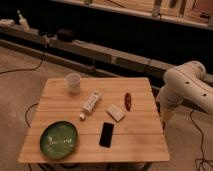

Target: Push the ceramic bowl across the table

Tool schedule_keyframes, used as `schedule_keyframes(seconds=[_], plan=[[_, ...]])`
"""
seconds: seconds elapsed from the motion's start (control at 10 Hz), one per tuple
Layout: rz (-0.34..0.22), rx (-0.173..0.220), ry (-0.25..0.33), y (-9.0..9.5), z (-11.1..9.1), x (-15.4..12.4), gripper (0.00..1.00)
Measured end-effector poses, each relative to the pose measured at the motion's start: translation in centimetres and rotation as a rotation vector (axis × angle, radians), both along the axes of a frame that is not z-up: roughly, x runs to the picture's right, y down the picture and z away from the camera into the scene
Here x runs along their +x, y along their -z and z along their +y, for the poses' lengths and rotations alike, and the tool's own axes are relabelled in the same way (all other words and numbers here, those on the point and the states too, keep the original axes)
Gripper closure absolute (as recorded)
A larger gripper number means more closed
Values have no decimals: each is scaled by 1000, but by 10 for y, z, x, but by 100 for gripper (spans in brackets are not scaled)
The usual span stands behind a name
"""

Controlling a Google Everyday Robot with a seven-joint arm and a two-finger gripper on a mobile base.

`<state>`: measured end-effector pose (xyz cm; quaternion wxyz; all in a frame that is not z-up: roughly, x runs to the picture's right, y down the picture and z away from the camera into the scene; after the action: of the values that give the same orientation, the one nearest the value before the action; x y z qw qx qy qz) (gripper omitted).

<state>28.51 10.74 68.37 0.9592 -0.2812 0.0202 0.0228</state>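
The ceramic bowl (59, 139) is a wide, shallow green dish with pale marks inside, sitting on the front left corner of the wooden table (142, 145). The white arm (187, 85) stands to the right of the table. Its gripper (165, 120) hangs down just off the table's right edge, far from the bowl and touching nothing.
On the table are a translucent white cup (73, 83) at the back left, a white tube (90, 103), a small white packet (116, 113), a black phone (106, 134) and a red object (128, 100). Cables lie on the floor around the table. A dark bench runs behind it.
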Motion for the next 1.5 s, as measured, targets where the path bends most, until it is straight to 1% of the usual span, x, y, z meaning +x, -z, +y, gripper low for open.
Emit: schedule_keyframes(seconds=[1.3, 1.4, 1.5], plan=[[0, 0, 0, 0, 0, 0, 35], [-5, 2, 0, 0, -1, -2, 35], [-37, 13, 8, -2, -5, -14, 35]])
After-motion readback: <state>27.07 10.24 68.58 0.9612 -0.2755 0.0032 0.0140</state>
